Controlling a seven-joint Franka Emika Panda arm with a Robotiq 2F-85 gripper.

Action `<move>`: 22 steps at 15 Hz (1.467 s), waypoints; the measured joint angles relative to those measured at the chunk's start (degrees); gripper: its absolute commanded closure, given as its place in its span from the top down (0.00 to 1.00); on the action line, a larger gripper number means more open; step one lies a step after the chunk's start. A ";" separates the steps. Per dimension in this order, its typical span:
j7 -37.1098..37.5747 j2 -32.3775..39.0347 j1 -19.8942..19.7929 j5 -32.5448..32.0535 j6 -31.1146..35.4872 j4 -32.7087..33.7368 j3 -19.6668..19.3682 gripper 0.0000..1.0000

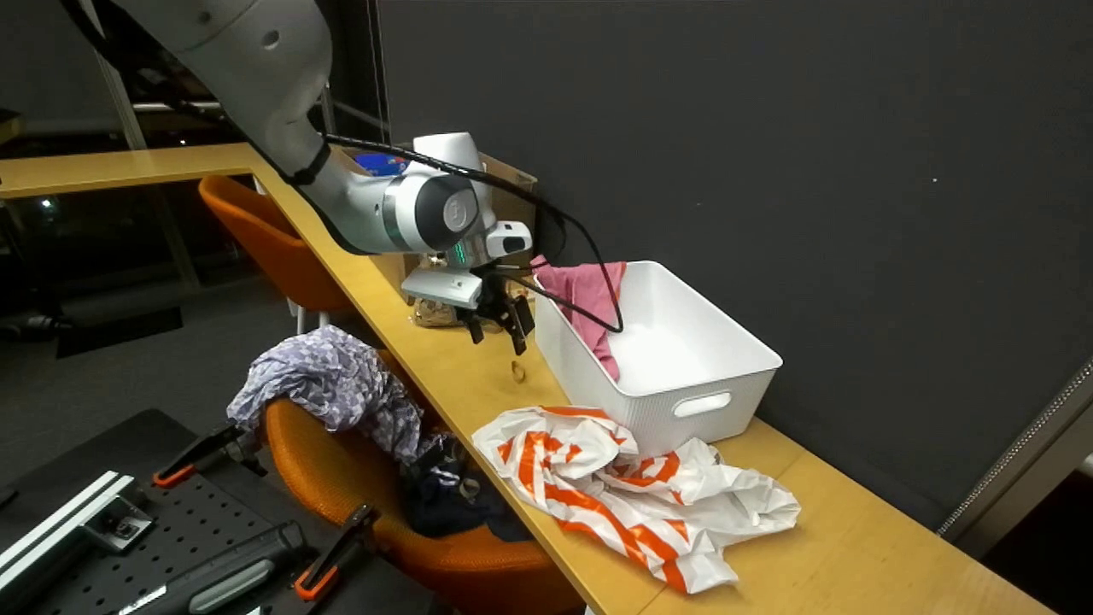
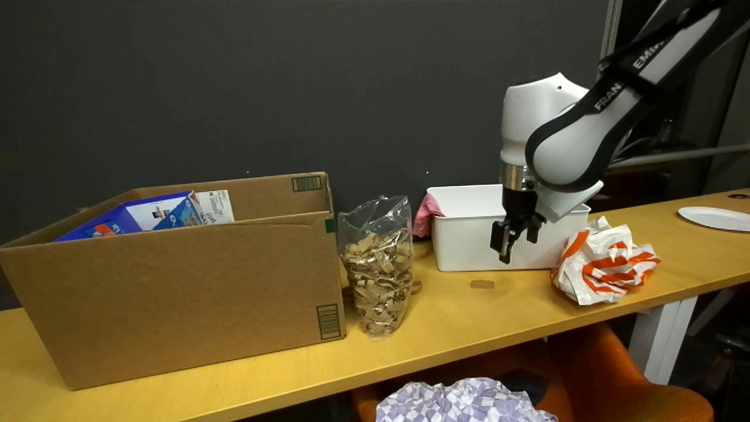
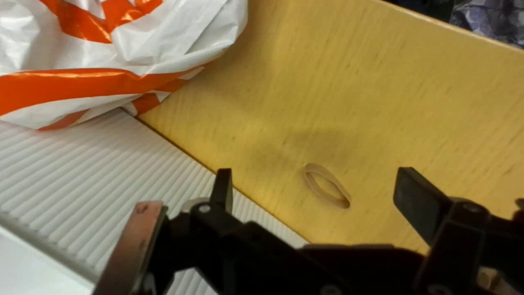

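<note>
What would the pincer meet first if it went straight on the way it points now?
Most likely the table at or near the rubber band, which in the wrist view shows between the fingers of the open pincer. Depth is unclear, though, and one finger may pass close to the white bin.

1 bin (image 2: 466, 243), 1 band (image 2: 482, 285) nr it, 1 ctn (image 2: 193, 299), 2 chairs (image 1: 329, 470), 1 plate (image 2: 716, 218).

The table (image 3: 389, 119) is faced in smooth, faintly glossy wood. A matt, rubbery surface is shown by the band (image 2: 482, 284). The bin (image 2: 466, 243) is made of ribbed plastic, the striped bag (image 1: 636, 500) of glossy, crinkled film, the box (image 2: 193, 305) of matt cardboard.
</note>
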 measured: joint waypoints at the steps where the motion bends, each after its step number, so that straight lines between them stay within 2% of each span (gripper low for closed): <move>1: -0.01 1.73 0.32 0.00 0.59 1.04 0.14 1.00; 6: -0.65 7.42 0.80 0.00 5.95 5.84 0.10 1.00; 13: -0.90 15.60 0.73 0.26 6.38 14.46 0.09 1.00; 18: -0.90 18.63 0.33 0.34 6.89 16.79 -0.08 1.00; 19: -0.91 18.93 0.17 0.35 7.00 16.90 -0.10 0.97; 20: -0.91 19.20 0.05 0.36 7.12 16.94 -0.14 0.74; 22: -0.96 19.68 -0.13 0.36 7.96 16.94 -0.20 0.68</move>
